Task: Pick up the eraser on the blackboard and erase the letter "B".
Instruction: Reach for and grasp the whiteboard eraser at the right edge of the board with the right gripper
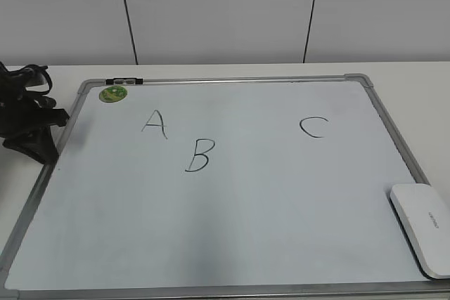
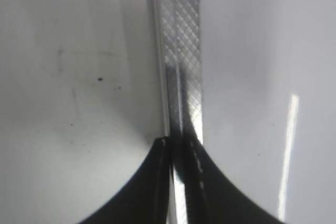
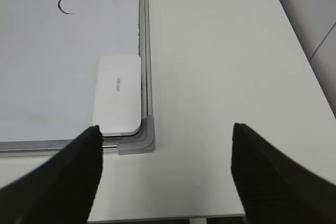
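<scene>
So the eraser (image 1: 423, 226) sits flat in the blackboard's (image 1: 232, 244) near right corner, tucked against the frame. The letter "B" (image 1: 200, 155) is left of centre, untouched. Right gripper (image 3: 165, 156) hangs spread wide with nothing in it, near that corner. Left gripper (image 2: 178, 150) is pinched closed over the left frame edge.

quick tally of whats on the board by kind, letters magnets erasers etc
handwritten letters: 3 (A, B, C)
green magnet: 1
white eraser: 1
black-and-white clip on the top frame: 1
total: 6 on the whiteboard
</scene>
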